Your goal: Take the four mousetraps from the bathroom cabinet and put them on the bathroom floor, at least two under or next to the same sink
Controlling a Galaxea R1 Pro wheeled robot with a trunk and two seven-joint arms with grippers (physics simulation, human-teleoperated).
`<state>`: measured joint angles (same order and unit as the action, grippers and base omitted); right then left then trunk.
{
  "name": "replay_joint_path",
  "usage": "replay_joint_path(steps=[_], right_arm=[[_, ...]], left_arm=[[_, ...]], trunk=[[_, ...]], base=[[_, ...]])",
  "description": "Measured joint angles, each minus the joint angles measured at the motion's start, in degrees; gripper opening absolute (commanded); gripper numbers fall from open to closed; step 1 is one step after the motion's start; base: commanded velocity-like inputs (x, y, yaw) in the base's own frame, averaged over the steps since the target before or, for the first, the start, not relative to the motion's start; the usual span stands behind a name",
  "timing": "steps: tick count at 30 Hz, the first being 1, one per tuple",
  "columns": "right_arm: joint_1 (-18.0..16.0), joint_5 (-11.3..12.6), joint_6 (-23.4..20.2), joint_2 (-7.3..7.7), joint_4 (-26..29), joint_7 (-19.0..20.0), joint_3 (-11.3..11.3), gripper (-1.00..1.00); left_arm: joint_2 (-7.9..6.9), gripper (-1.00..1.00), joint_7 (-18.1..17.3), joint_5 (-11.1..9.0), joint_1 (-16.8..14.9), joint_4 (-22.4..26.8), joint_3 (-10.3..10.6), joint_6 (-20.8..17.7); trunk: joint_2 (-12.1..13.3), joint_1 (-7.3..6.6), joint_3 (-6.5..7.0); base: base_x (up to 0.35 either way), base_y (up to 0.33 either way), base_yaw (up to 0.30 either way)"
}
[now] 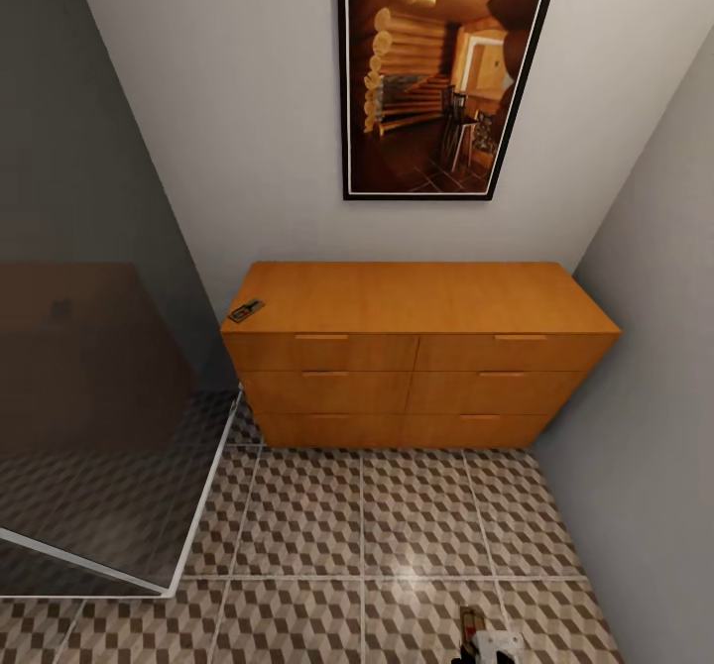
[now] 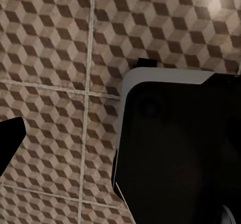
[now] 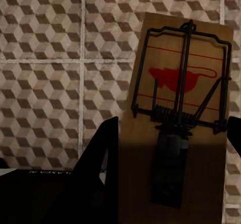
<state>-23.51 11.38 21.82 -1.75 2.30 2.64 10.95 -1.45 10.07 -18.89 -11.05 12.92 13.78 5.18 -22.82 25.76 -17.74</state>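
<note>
One mousetrap [image 1: 246,310] lies on the left end of the cabinet [image 1: 416,347] top, by its front edge. All six drawer fronts look shut. In the right wrist view a second mousetrap [image 3: 178,113], a wooden board with a red mouse print and a dark wire spring, sits between the dark fingers [image 3: 103,153] of my right gripper [image 3: 170,148], above the bathroom floor [image 3: 45,83]. My right gripper [image 1: 486,646] also peeks in at the lower edge of the head view. One dark tip of my left gripper [image 2: 10,138] hangs over the floor tiles [image 2: 55,43].
A glass shower screen [image 1: 89,426] with a white frame stands to the left of the cabinet. A grey wall [image 1: 654,347] closes the right side. A framed picture [image 1: 441,69] hangs above the cabinet. My own dark, white-edged body [image 2: 181,153] is seen in the left wrist view.
</note>
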Motion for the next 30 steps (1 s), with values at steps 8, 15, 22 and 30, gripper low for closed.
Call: replay_joint_path(steps=[8,15,22,30], right_arm=[[0.0,0.0,0.5,0.02,1.4,0.1,0.2,-1.00],[0.0,0.0,0.6,-0.01,1.4,0.1,0.2,-1.00],[0.0,0.0,0.8,-0.01,1.4,0.1,0.3,-1.00],[0.0,-0.5,1.6,-0.94,1.0,-0.3,0.4,-1.00]], left_arm=[[0.16,1.00,1.5,0.0,0.0,12.0,-0.2,-6.0],[0.23,1.00,8.2,0.1,0.0,27.8,-0.1,-20.3],[0.25,1.00,8.6,0.1,0.0,32.8,-0.1,-21.3],[0.37,1.00,9.1,0.2,-1.4,35.2,1.0,-22.2]], trunk=[[0.0,0.00,0.01],[0.0,0.00,0.01],[0.0,0.00,0.01],[0.0,0.00,0.01]], base=[[0.000,0.000,0.000],[0.000,0.000,0.000],[0.000,0.000,0.000],[0.000,0.000,0.000]])
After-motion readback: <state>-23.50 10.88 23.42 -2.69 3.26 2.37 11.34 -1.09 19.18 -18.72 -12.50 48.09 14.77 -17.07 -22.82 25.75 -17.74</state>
